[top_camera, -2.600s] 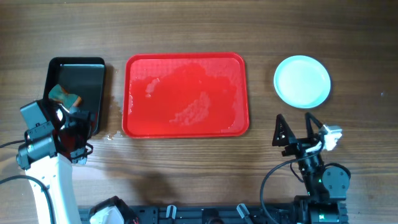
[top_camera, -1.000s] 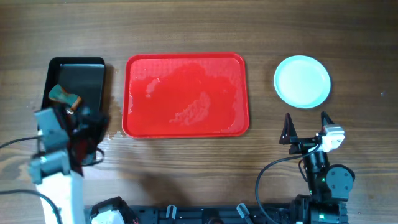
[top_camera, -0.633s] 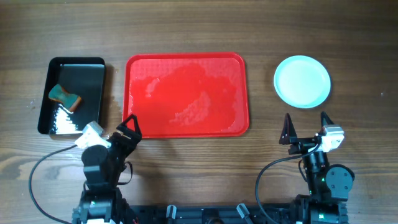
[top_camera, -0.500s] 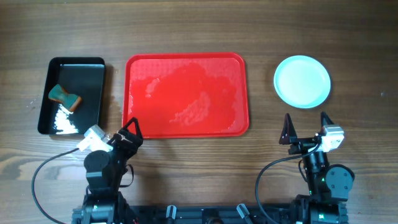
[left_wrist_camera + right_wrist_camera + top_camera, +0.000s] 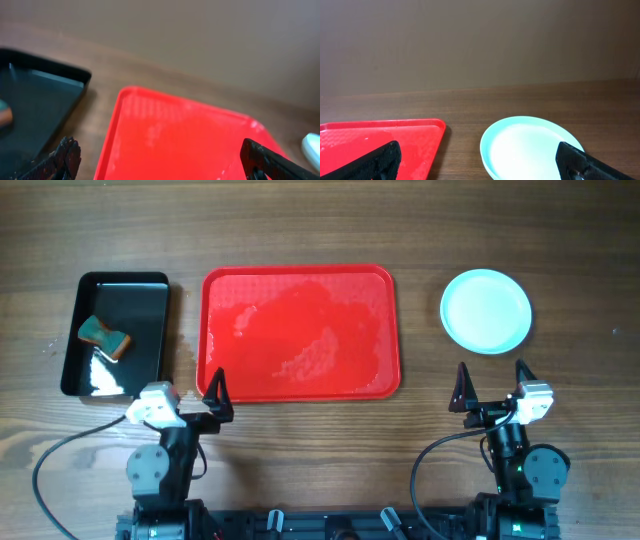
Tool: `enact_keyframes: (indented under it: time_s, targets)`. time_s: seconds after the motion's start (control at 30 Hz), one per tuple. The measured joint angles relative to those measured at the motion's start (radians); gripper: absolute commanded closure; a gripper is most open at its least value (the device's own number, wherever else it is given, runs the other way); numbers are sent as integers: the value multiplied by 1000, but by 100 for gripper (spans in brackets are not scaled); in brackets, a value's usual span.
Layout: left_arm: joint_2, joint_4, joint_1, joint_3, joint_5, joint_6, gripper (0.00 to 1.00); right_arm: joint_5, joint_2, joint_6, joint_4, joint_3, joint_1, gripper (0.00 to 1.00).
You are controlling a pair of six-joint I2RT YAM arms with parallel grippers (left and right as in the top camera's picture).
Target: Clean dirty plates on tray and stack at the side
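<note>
We've got the left gripper and right gripper spread wide and empty, and a careless right-arm swing could topple the plate just ahead.

Dial centred on the large flat red plastic rectangular tray, overhead view.

- 12 o'clock: broad band of bare wooden bench, open across the full width.
- 9 o'clock: glossy black rectangular tub with low walls. Only a narrow strip of bench separates it from the tray.
- 3 o'clock: round pale mint-white plate. A wider lane of bench lies between it and the tray.
- 8 o'clock: left gripper, jaws spread, one fingertip just beside the tray's corner rim.
- 4 o'clock: right gripper, jaws spread, near the plate but apart from it.
- 6 o'clock: open bench between the two arms, edged by looping black cables.
</note>
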Motion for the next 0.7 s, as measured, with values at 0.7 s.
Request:
enact_keyframes:
  time_s: [0.7]
  targets:
    - [-37,-2,-18,0,-31,156,0,0,0,0,0,0,0,0]
